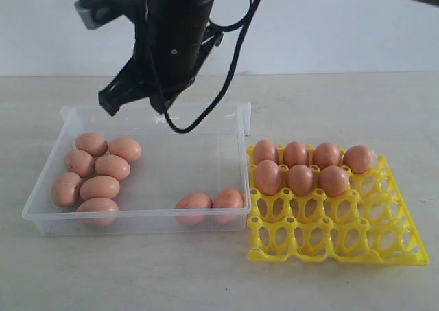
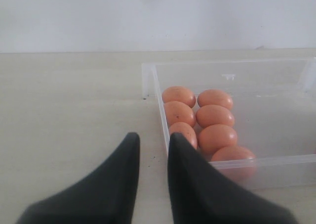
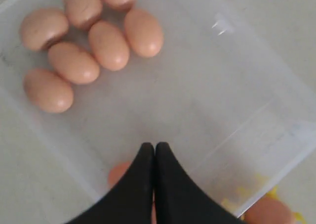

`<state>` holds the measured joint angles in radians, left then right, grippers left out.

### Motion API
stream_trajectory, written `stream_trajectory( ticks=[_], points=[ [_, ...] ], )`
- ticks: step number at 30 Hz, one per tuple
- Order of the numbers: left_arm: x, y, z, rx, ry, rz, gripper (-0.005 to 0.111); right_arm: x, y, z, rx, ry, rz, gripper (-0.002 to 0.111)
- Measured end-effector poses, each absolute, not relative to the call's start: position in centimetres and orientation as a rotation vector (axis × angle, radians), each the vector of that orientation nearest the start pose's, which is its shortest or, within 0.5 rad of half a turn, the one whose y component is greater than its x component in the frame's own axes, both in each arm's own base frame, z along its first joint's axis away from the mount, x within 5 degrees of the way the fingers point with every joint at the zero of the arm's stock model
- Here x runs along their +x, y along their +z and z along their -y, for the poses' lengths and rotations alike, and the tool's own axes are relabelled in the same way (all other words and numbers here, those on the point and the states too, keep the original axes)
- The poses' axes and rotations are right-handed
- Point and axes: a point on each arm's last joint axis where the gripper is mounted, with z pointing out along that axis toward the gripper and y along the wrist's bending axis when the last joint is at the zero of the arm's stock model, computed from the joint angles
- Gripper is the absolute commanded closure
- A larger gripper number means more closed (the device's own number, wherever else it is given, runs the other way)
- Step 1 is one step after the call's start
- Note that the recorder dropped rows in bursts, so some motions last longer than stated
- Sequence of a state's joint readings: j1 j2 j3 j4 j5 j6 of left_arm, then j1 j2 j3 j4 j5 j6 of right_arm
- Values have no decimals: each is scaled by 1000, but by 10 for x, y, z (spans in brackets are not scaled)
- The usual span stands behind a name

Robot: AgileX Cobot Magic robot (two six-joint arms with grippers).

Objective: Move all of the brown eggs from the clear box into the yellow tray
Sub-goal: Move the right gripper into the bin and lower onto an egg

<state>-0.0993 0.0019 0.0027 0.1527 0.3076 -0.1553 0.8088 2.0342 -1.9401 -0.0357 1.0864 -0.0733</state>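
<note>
Right pincer (image 3: 154, 149), fingers pressed together on nothing, hangs over the clear box (image 3: 207, 100) in its own wrist view, with one of the brown eggs (image 3: 117, 175) peeking out just beside its tips and seven more bunched well apart at the box's other end. Left wrist view: the left pincer (image 2: 153, 141) stands slightly spread and empty above the tabletop (image 2: 64, 100) outside the box, near that bunch. Exterior view: seven eggs sit in the yellow tray (image 1: 343, 246) and two lie lengthwise along the box's front wall beside it, so the right arm looks nearer that pair.
</note>
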Motion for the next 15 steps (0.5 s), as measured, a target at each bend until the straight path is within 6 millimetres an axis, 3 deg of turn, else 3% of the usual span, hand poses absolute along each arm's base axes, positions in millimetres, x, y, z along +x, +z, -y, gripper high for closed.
stream_trajectory(
  ticks=[6, 12, 15],
  points=[
    [55, 185, 1, 47, -37, -1792, 85, 323, 240, -343, -1364, 173, -2558, 109],
    [55, 185, 1, 47, -37, -1792, 85, 320, 232, -349, -1426, 258, -2558, 109],
    [55, 185, 1, 47, -37, -1792, 85, 318, 235, -352, -1592, 293, -2442, 105]
  ],
)
